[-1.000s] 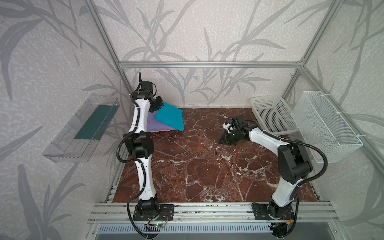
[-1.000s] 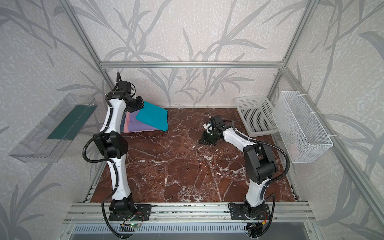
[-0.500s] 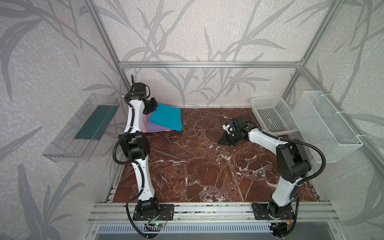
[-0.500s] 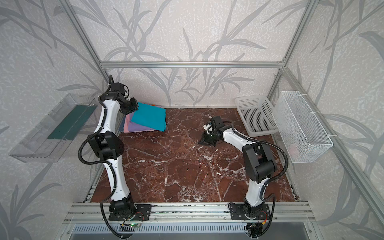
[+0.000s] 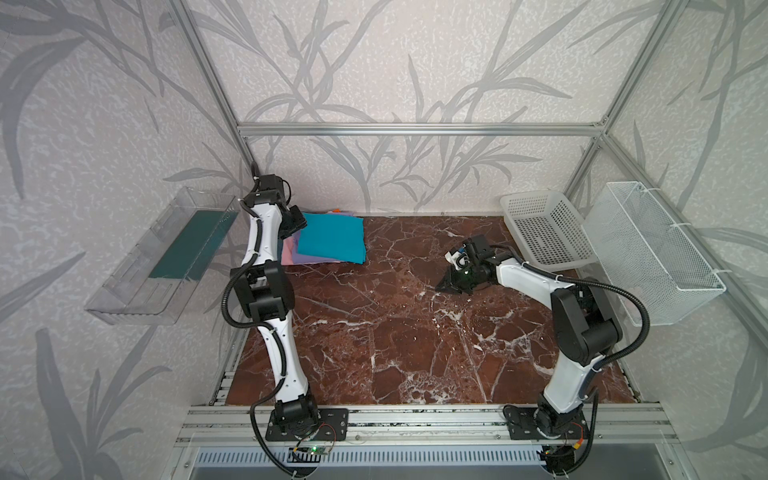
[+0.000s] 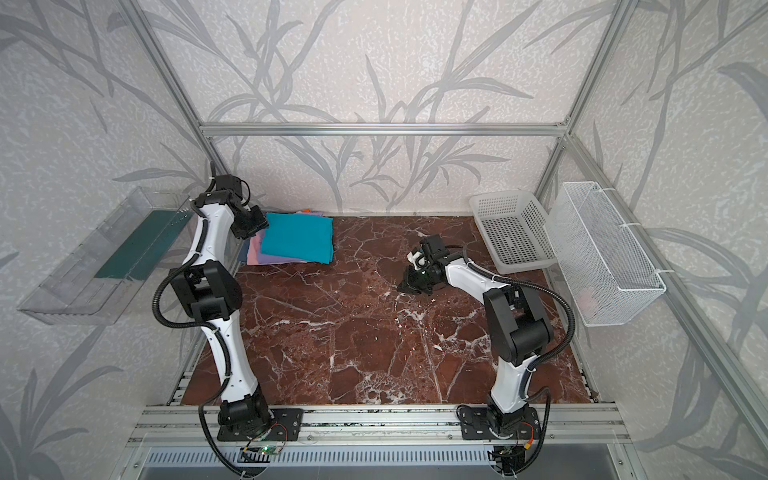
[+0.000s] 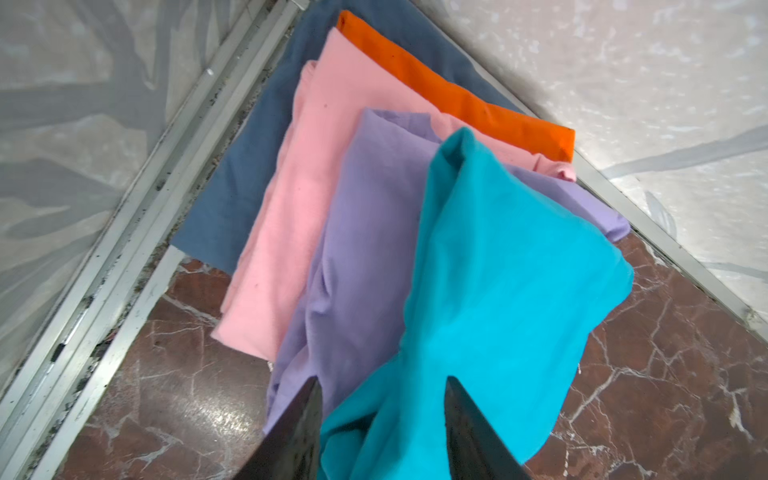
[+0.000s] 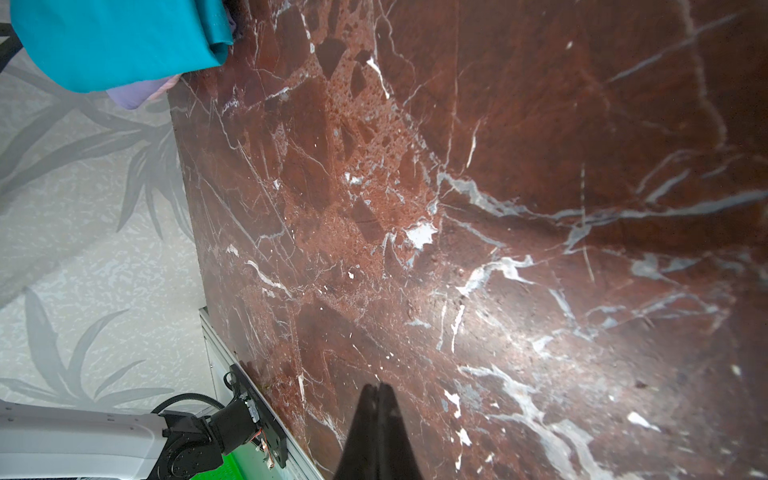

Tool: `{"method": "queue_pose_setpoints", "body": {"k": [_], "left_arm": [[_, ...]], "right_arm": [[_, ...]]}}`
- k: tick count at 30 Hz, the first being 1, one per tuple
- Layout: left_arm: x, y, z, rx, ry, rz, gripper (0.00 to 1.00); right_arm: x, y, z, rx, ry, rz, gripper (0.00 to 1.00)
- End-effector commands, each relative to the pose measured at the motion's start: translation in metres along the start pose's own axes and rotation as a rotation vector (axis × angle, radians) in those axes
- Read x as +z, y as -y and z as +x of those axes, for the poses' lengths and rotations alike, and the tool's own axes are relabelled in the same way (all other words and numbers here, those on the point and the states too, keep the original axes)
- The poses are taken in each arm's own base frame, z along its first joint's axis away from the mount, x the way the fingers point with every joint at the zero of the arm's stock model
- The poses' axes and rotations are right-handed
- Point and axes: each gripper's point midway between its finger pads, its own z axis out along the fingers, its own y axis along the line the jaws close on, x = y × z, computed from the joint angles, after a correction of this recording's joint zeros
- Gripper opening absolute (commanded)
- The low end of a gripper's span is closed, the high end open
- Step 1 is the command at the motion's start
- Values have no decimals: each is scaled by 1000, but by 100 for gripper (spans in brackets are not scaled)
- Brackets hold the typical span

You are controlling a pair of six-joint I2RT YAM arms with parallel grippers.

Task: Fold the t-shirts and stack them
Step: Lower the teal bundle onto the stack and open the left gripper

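Left jaws parted around teal tee (image 7: 498,291), right jaws clenched, five tees (image 7: 291,208) stacked.

The left arm (image 5: 266,232) rises steeply, its wrist bent over at the top, and the left claw (image 7: 382,382) points down with its jaws standing apart. The right arm (image 5: 528,274) reaches low and forward, the right claw (image 8: 379,388) angled downward with jaws pressed together.

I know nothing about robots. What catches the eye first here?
A bright teal tee tops a fanned stack of folded tees in the back left corner of the table. The left gripper sits at its edge, jaws apart with teal cloth between them. The right gripper is shut near the table's middle.
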Motion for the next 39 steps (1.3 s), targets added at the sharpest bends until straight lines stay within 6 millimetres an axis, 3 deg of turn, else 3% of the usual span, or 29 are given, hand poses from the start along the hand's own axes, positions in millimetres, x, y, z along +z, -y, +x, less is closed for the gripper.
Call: {"method": "queue_pose_setpoints", "body": {"k": [1, 5, 8, 10, 13, 19, 25, 32, 39], "left_arm": [[-26, -3, -2, 7, 34, -54, 45], [-39, 18, 4, 37, 50, -1, 12], [-36, 43, 11, 47, 39, 92, 1], [-29, 54, 17, 47, 17, 132, 0], [-11, 52, 23, 37, -20, 124, 0], [30, 27, 32, -1, -60, 61, 0], [55, -20, 38, -116, -108, -52, 0], [47, -11, 36, -114, -96, -15, 0], [-5, 23, 31, -44, -28, 29, 0]], "right_arm": [[-1, -2, 4, -8, -3, -7, 1], [0, -2, 4, -6, -3, -10, 1], [1, -2, 5, -1, -7, -17, 1], [2, -3, 5, -3, -7, -18, 1], [3, -1, 7, -1, -14, -15, 1], [5, 7, 15, 9, -29, 2, 1], [6, 9, 15, 16, -32, 7, 1], [6, 4, 11, 21, -27, -10, 1], [-17, -17, -2, -68, 19, -2, 2]]}}
